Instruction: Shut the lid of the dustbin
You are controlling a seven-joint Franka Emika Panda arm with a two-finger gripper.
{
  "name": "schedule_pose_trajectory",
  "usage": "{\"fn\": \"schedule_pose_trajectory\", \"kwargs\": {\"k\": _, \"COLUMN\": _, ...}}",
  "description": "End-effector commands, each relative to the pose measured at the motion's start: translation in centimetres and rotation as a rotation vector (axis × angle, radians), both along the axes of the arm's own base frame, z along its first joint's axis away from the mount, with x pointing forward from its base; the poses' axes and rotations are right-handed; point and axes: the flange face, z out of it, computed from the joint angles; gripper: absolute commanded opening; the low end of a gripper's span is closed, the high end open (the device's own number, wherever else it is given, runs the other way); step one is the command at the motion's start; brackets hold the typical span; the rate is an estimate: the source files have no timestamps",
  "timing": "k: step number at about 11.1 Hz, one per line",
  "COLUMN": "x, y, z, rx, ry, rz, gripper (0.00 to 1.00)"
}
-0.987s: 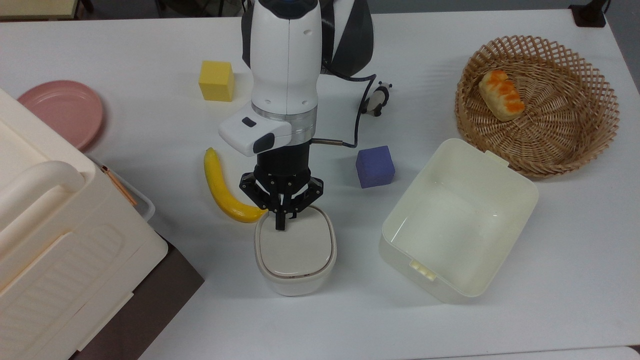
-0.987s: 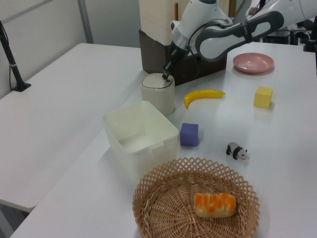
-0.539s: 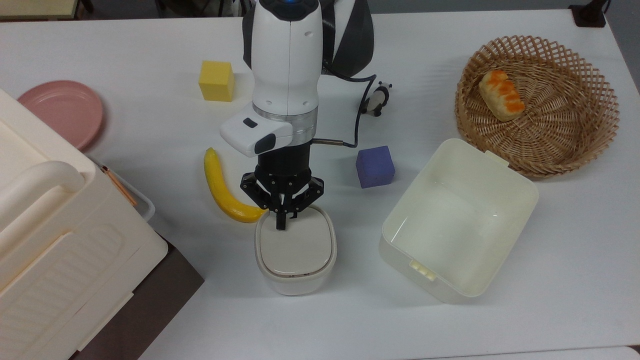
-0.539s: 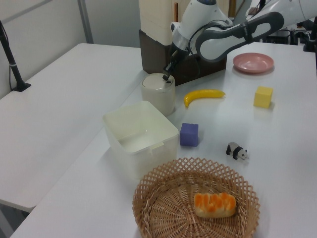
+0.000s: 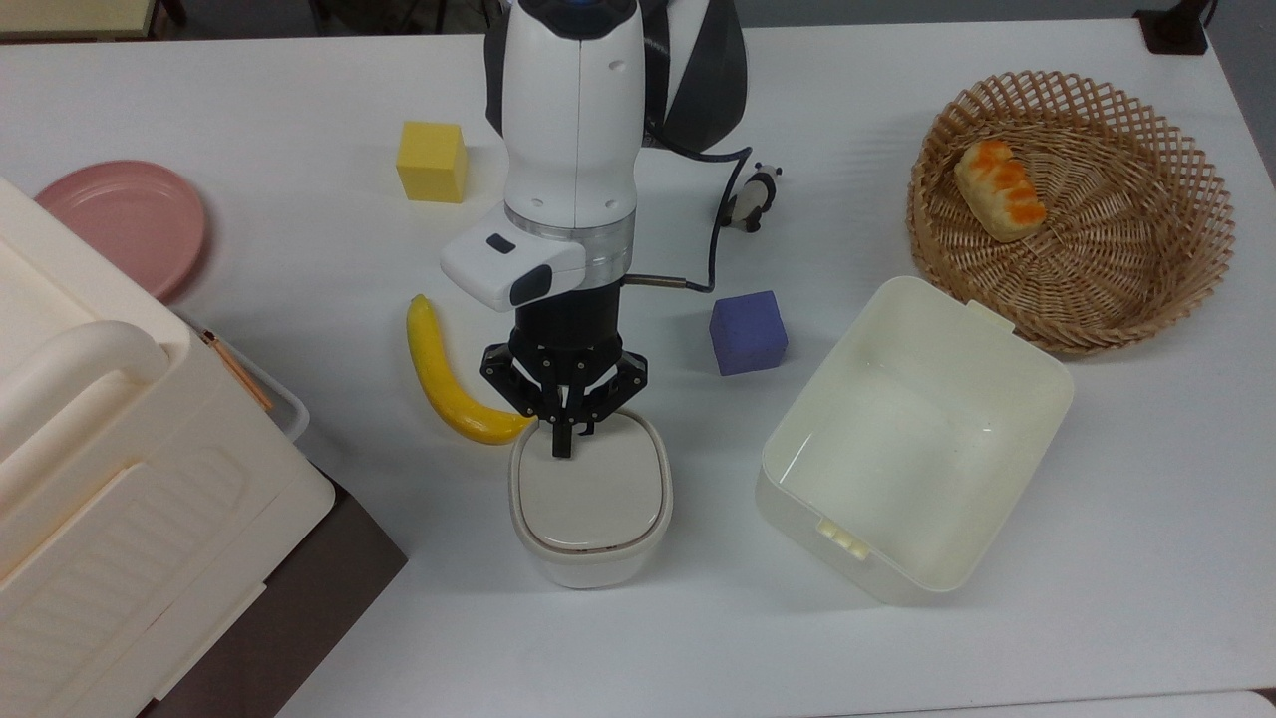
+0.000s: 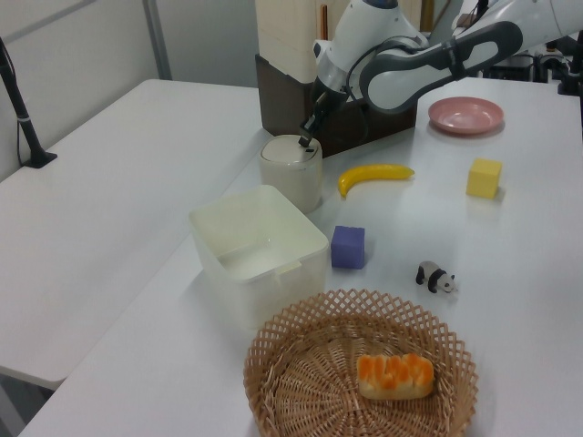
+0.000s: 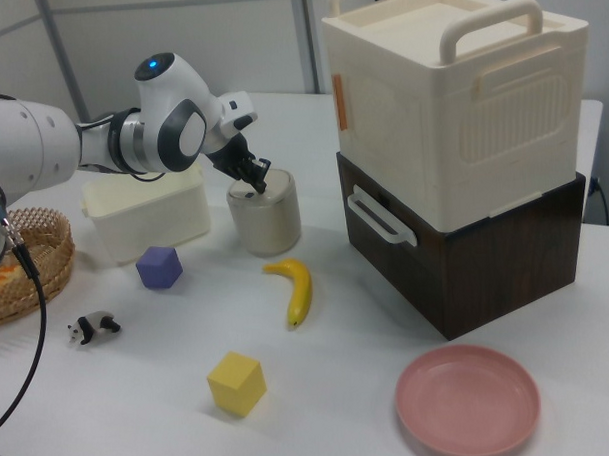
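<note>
The gripper (image 5: 561, 446) was down at the back edge of the lid (image 5: 590, 491), fingers pressed together into one narrow black tip that pointed straight at the panel; in the right view it (image 7: 262, 181) sat right on top of the bin. Whether the tip actually touched the lid, I could not tell. The lid lay flat and level inside the rim of the dustbin (image 5: 588, 563), and the dustbin stood upright on the white table (image 5: 299, 249), near the top view's middle.

Just beside the dustbin, at the top view's upper left of it, lay the banana (image 5: 443, 374), its lower end almost against the rim. Off to the top view's right of the gripper sat the purple cube (image 5: 748, 332), and beyond that the open cream tub (image 5: 912, 439). Further on, the wicker basket (image 5: 1072, 209) held a piece of bread (image 5: 1000, 189). A toy panda (image 5: 750, 197) stood near the arm's cable, a yellow cube (image 5: 432, 161) and a pink plate (image 5: 125, 224) lay toward the top view's left, and the big cream storage box (image 7: 455, 93) sat on its dark wooden base (image 7: 476, 262).
</note>
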Motion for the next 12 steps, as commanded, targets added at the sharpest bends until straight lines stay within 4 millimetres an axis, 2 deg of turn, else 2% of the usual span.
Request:
{"fn": "schedule_pose_trajectory", "kwargs": {"k": 1, "x": -3.4, "y": 0.0, "z": 5.6, "rx": 0.042, "ry": 0.072, "rz": -0.012, "gripper": 0.02}}
{"fn": "schedule_pose_trajectory", "kwargs": {"k": 2, "x": -4.4, "y": -0.3, "z": 7.6, "rx": 0.058, "ry": 0.091, "rz": -0.018, "gripper": 0.03}}
{"fn": "schedule_pose_trajectory", "kwargs": {"k": 3, "x": -5.9, "y": -0.6, "z": 9.8, "rx": 0.070, "ry": 0.140, "rz": -0.023, "gripper": 0.10}}
{"fn": "schedule_pose_trajectory", "kwargs": {"k": 5, "x": -8.6, "y": -0.4, "z": 12.0, "rx": 0.074, "ry": 0.255, "rz": -0.010, "gripper": 0.25}}
{"fn": "schedule_pose_trajectory", "kwargs": {"k": 6, "x": -10.1, "y": -1.1, "z": 12.7, "rx": 0.077, "ry": 0.330, "rz": -0.014, "gripper": 0.39}}
{"fn": "schedule_pose_trajectory", "kwargs": {"k": 7, "x": -11.4, "y": -1.5, "z": 13.0, "rx": 0.070, "ry": 0.405, "rz": 0.005, "gripper": 0.64}}
{"fn": "schedule_pose_trajectory", "kwargs": {"k": 8, "x": -12.2, "y": -2.2, "z": 13.2, "rx": 0.066, "ry": 0.450, "rz": 0.014, "gripper": 0.77}}
{"fn": "schedule_pose_trajectory", "kwargs": {"k": 9, "x": -13.1, "y": -3.3, "z": 13.3, "rx": 0.066, "ry": 0.502, "rz": 0.010, "gripper": 1.00}}
{"fn": "schedule_pose_trajectory", "kwargs": {"k": 10, "x": -14.0, "y": -4.2, "z": 14.3, "rx": 0.069, "ry": 0.510, "rz": 0.004, "gripper": 1.00}}
{"fn": "schedule_pose_trajectory", "kwargs": {"k": 12, "x": -14.7, "y": -4.8, "z": 13.9, "rx": 0.044, "ry": 0.538, "rz": 0.063, "gripper": 1.00}}
